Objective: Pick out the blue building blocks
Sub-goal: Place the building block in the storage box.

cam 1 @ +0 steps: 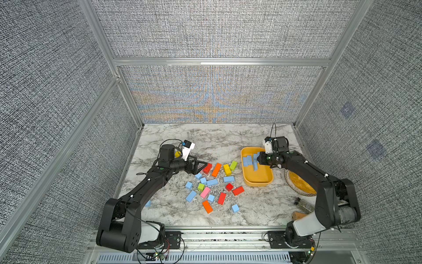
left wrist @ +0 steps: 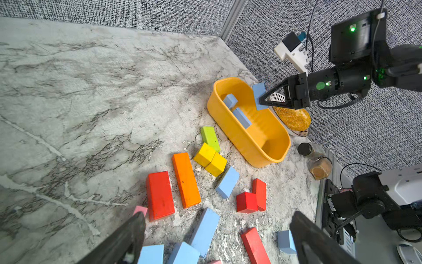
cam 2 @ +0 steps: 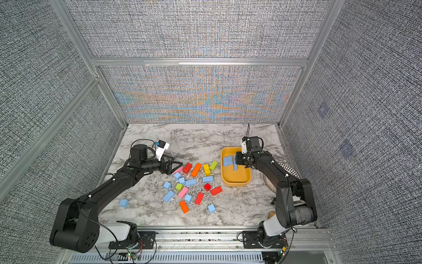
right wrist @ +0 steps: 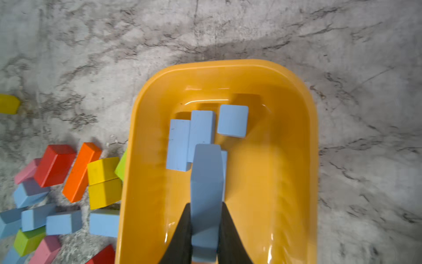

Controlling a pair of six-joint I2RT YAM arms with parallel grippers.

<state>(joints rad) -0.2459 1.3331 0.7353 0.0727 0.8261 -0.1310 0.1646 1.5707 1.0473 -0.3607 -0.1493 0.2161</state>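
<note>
Right gripper (right wrist: 205,205): closed narrow on the held blue block (right wrist: 206,173), an oblong brick. It is gripped near one end, and the free end projects past the fingertips.
Held blue block, position: above the yellow tub (right wrist: 228,62), inside its rim line and clear of the floor.
Directly ahead of the fingertips: blue blocks in the tub (right wrist: 202,130). Two bricks lie side by side, touching, with a cube just beside them.
Release, recommended: lower the brick until it sits inside the tub walls, then open the jaws. Aim for the bare floor on the wrist side of the pile, because a brick dropped onto the stack may tilt against the wall. Withdraw straight up.
Left gripper (left wrist: 218,219): jaws spread wide and empty, high over the near edge of the mixed pile.
Loose blue blocks (cam 1: 212,182): nine counted on the table. Most lie between the two grippers among red, orange, yellow, green and pink blocks, and several sit just below the left fingertips.
Hidden, tub: a fourth block shows only as a sliver under the held brick.
Hidden, table: the left forearm partly covers the stray blue block (cam 1: 148,203) in a top view.
Hidden, left finger: it cuts off the pink block (left wrist: 140,210).
Hidden, beyond the tub: the right arm covers part of the plate (left wrist: 292,118) and the jars (left wrist: 311,150). Their contents cannot be made out.
</note>
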